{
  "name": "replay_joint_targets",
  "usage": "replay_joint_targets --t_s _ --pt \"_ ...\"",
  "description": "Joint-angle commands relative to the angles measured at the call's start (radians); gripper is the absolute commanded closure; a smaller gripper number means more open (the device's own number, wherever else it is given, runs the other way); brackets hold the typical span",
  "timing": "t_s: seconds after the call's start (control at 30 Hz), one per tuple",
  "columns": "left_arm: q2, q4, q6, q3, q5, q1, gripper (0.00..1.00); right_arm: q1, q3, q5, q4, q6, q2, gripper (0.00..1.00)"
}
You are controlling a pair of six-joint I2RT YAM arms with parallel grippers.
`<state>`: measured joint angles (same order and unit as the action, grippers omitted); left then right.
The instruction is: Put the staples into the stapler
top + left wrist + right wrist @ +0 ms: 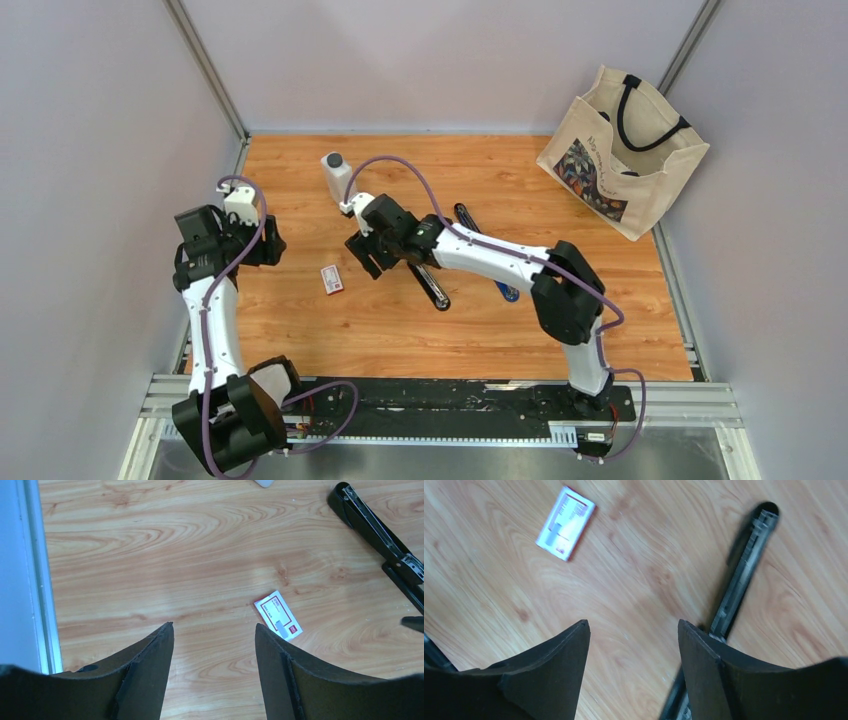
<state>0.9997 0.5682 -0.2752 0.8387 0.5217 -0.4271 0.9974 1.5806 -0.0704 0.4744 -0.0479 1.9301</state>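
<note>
The staples box (332,278), small, flat, white and red, lies on the wooden table. It also shows in the left wrist view (278,615) and the right wrist view (565,523). The black stapler (433,288) lies opened out flat, partly hidden under my right arm; its metal channel shows in the left wrist view (380,540) and the right wrist view (744,570). My right gripper (362,258) is open and empty above the table, between the box and the stapler. My left gripper (270,242) is open and empty, left of the box.
A white bottle (337,172) stands behind the right gripper. A canvas tote bag (622,150) stands at the back right. A blue object (508,291) shows under the right arm. A metal rail (35,575) borders the table's left edge.
</note>
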Motion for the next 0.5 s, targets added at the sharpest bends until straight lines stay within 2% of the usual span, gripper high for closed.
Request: replay_joint_targets --t_s 0.0,0.13,0.37,0.47 --pt "-0.036 -0.004 0.017 0.016 -0.023 -0.009 0.31 0.004 0.169 0.149 0.043 -0.09 0.124 0.33" --pt "-0.058 -0.034 0.028 -0.012 -0.012 -0.009 0.31 0.015 0.251 0.167 0.036 -0.156 0.22 0.34" --pt "-0.039 -0.057 0.028 -0.02 -0.041 -0.01 0.32 0.053 0.344 0.081 0.05 -0.216 0.334 0.35" --pt "-0.042 -0.065 0.031 -0.024 -0.043 -0.015 0.31 0.055 0.41 0.109 0.064 -0.231 0.389 0.34"
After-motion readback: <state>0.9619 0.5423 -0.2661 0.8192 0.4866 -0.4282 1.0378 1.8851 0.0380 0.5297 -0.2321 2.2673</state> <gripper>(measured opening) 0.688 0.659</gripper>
